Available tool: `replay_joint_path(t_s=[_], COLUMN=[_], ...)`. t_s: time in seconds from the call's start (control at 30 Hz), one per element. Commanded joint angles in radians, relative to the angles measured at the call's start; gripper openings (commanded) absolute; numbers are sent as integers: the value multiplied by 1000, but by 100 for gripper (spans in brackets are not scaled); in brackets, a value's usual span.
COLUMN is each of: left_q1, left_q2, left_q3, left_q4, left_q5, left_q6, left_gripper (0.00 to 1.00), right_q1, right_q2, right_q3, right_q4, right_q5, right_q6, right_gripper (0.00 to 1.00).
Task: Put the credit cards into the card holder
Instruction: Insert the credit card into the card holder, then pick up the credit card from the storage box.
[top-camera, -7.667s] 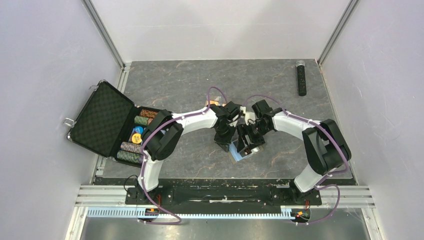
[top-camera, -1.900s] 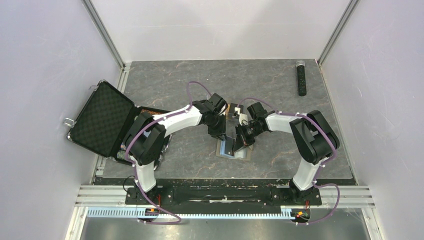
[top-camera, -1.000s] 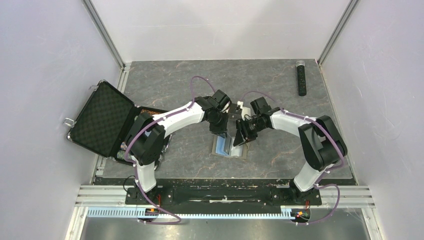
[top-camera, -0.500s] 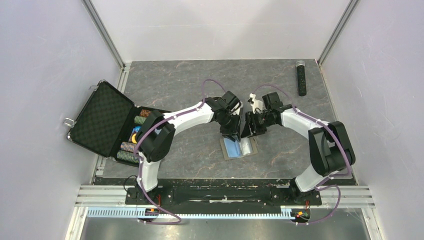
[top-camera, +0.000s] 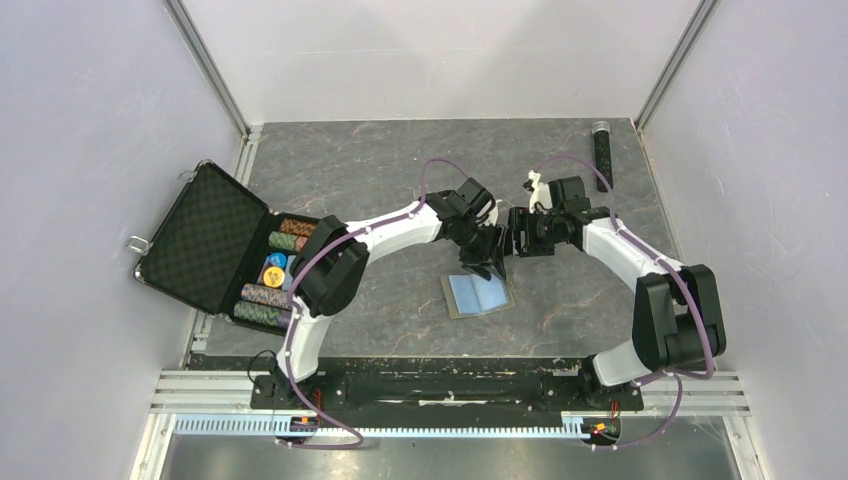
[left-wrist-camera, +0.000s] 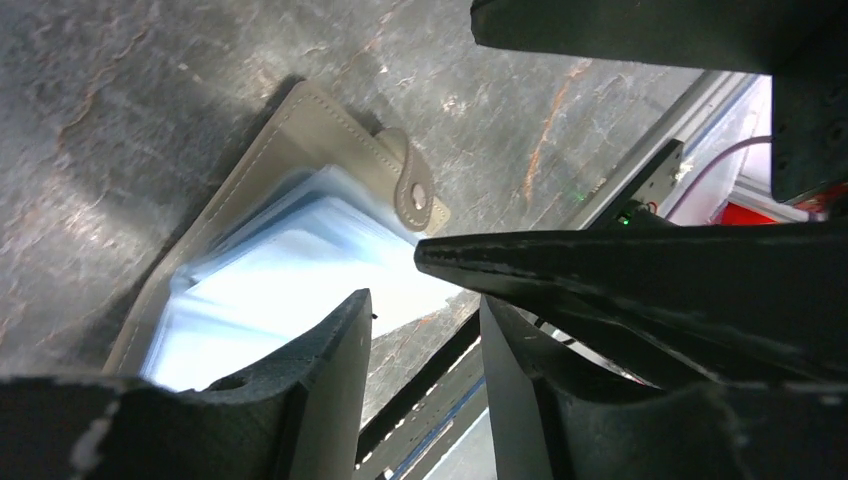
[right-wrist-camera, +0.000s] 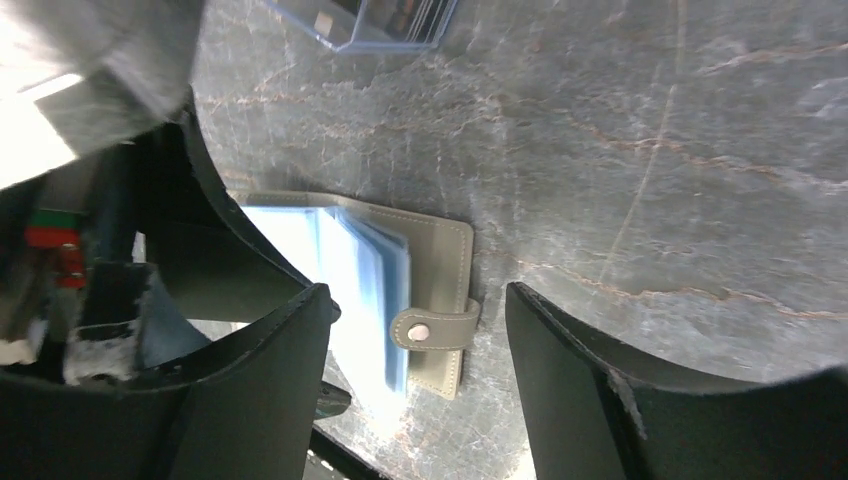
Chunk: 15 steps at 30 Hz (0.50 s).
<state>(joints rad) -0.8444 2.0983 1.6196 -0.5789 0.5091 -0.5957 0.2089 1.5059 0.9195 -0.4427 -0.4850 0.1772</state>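
On the dark marbled table (top-camera: 400, 160): a small flat taupe folding card holder (top-camera: 478, 295) with a snap tab and pale blue sleeves is lying open, sleeves facing up.
left gripper (left-wrist-camera: 420, 300): it is hovering just above the card holder's far edge, with its fingers standing apart and gripping nothing.
right gripper (right-wrist-camera: 415, 290): it is hovering over the card holder's snap-tab edge, close beside the left gripper. Its fingers are spread wide with nothing between them.
thin rectangular credit cards: none is showing loose around the card holder, and I cannot tell whether any is sitting in the sleeves.
small clear plastic box (right-wrist-camera: 350, 25): it is sitting beyond the card holder. Thin dark edges are showing inside, too cut off to say whether they are cards.
step in hand: both grippers look to be heading for the next card.
doing it well: it is worth taking one card alone, by a short edge. The other gripper should be pinning the cover so the sleeves are staying fanned. The card should be going in at a shallow angle, corner first, into one sleeve mouth.
counts: one card holder, one clear box and two grippers are showing. One open black hard case (top-camera: 205, 235), holding several rows of poker chips (top-camera: 265, 295), is lying well left of the card holder. One black stick-shaped object (top-camera: 603, 155) is lying far beyond the card holder to its right. No credit cards are showing clearly enough to count.
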Motion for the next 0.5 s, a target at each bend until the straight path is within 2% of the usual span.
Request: replay_joint_path(t_s=[0.0, 0.17, 0.3, 0.47], left_q1=[-1, 7, 25, 84], left_q2=[26, 60, 25, -84], left_q3=[17, 20, -5, -141], left_q4=[125, 172, 221, 423], left_q5=[105, 147, 152, 168], left_q6=[-31, -53, -52, -133], left_gripper=[52, 52, 52, 53], right_q1=[-19, -22, -22, -23], right_q2=[-56, -42, -22, 2], right_q3=[19, 27, 34, 65], right_q4=[23, 24, 22, 14], right_q5=[44, 28, 3, -16], right_q6=[19, 21, 17, 11], right_gripper=[69, 71, 72, 72])
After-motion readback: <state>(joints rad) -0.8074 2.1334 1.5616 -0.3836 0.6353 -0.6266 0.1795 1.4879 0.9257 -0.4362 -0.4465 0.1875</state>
